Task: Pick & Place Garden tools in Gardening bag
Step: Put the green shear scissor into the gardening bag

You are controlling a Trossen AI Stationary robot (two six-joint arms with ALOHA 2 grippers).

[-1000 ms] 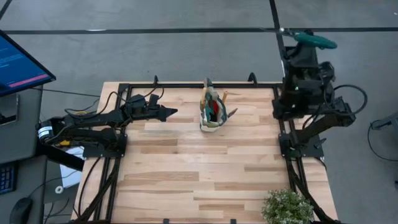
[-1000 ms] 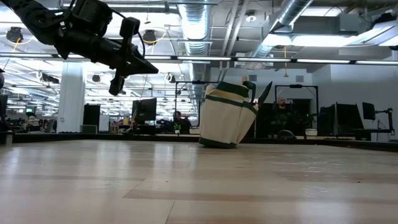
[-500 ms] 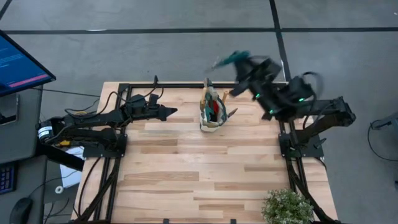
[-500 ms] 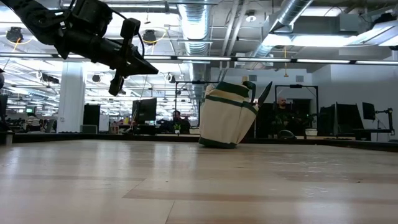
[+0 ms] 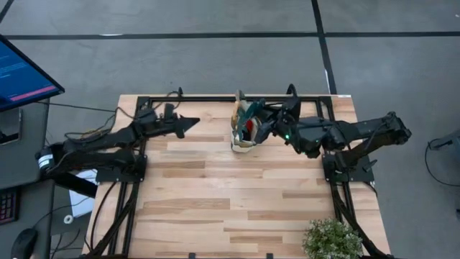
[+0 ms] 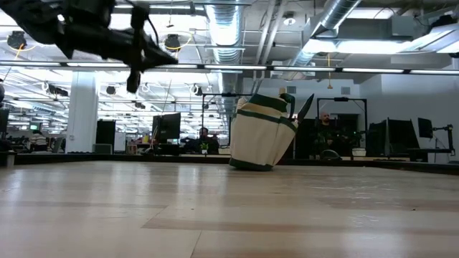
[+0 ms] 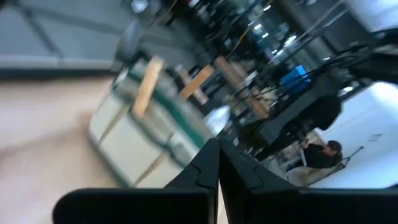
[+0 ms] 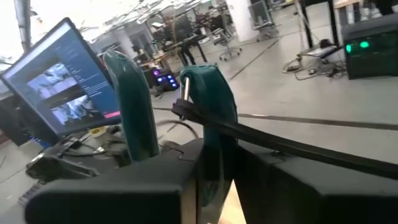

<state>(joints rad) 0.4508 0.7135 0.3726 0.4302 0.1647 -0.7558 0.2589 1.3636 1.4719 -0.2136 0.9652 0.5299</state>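
Observation:
The beige gardening bag point(image 5: 243, 133) with teal trim stands upright on its base at the far middle of the table; it also shows in the low view point(image 6: 259, 136). Wooden handles and a dark blade point(image 6: 305, 107) stick out of its top. My right gripper point(image 5: 263, 124) reaches in from the right to the bag's right side, shut on the teal-handled pruning shears point(image 8: 134, 106). My left gripper point(image 5: 194, 124) is shut and empty, in the air left of the bag; in the left wrist view point(image 7: 215, 163) it points at the bag point(image 7: 149, 134). My right gripper holds the pruning shears at the lower ends of the two teal handles point(image 8: 210, 146); the gripper's own body hides the exact place. The handles stick out past the fingers, side by side. The fingers come about level from the table's right. The shears are clear of the table.
A green leafy plant point(image 5: 332, 239) stands at the table's near right corner. A monitor point(image 5: 21, 72) stands off the table's left. The wide wooden middle and near part of the table point(image 5: 230, 201) holds nothing else in view.
My right gripper has swung from beyond the table's far right corner toward the left and down to the bag, carrying the shears. My left gripper has risen a little and moved slightly toward the far edge, staying shut. The bag has not moved.

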